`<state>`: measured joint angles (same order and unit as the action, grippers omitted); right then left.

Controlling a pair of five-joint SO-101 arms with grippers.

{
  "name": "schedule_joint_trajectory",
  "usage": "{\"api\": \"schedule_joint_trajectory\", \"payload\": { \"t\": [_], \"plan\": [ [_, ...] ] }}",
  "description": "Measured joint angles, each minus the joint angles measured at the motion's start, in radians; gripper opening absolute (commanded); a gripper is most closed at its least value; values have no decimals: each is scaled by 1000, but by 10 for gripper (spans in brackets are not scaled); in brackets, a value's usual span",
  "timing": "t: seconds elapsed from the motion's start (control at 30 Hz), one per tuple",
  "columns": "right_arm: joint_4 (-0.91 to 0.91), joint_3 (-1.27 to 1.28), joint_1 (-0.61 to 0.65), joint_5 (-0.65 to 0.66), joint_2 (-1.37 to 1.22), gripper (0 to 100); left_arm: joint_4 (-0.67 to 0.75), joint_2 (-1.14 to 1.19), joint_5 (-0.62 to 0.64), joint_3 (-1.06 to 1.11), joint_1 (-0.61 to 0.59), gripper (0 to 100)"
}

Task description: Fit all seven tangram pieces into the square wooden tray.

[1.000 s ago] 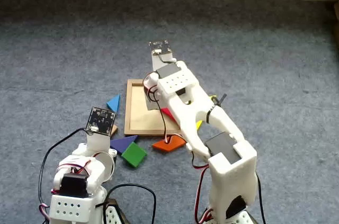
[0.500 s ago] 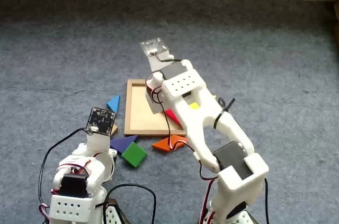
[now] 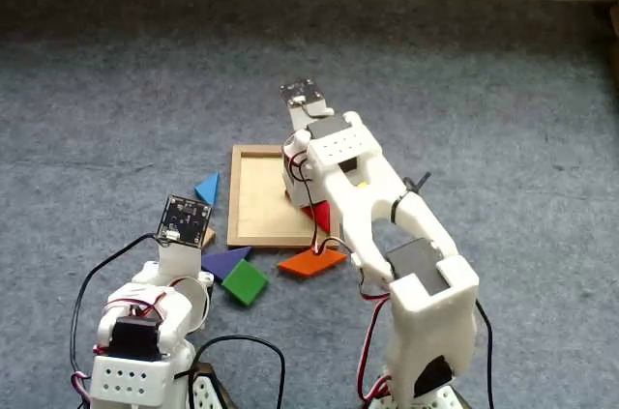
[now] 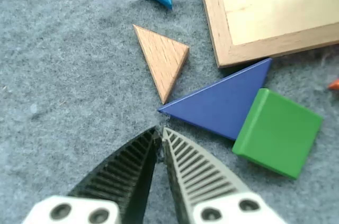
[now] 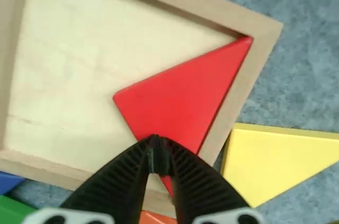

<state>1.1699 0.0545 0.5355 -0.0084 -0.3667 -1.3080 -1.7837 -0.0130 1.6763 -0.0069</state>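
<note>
**High view.** The wooden tray (image 3: 253,198) lies on grey cloth (image 3: 116,90). The right arm bends over the tray's 3 o'clock side and covers much of that side. Loose pieces ring the tray: a light blue triangle (image 3: 207,187) at 9 o'clock, a dark blue triangle (image 3: 224,261) at 7 o'clock, a green square (image 3: 246,282) at 6 o'clock and an orange piece (image 3: 310,260) at 5 o'clock.

**Right wrist view.** This view shows what the arm covers. The right gripper (image 5: 156,153) has its jaws pressed together, with the tips over the near edge of the red triangle (image 5: 183,99). That piece sits in the tray's 4 o'clock corner, one side along the inner wall. Its corner nearest the jaws appears to ride over the rim, and whether it lies flat cannot be told. A yellow triangle (image 5: 275,155) lies outside the tray, just beside the rim.

**Left wrist view.** The left gripper (image 4: 160,133) is closed on nothing, its tips just short of the dark blue triangle's sharp point. A plain wooden triangle (image 4: 163,60), half hidden in the high view, is shown whole here. The green square touches the dark blue triangle.
</note>
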Motion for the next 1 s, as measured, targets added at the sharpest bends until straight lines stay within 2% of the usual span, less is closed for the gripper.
{"api": "schedule_joint_trajectory", "payload": {
  "t": [0.67, 0.87, 1.0],
  "plan": [
    [48, 3, 2, 0, 20, 8, 0, 0, 0, 0, 0, 7],
    [61, 71, -2, 0, 239, 8, 0, 0, 0, 0, 0, 7],
    [66, 166, -68, 2, 427, 8, 0, 0, 0, 0, 0, 7]
  ]
}}
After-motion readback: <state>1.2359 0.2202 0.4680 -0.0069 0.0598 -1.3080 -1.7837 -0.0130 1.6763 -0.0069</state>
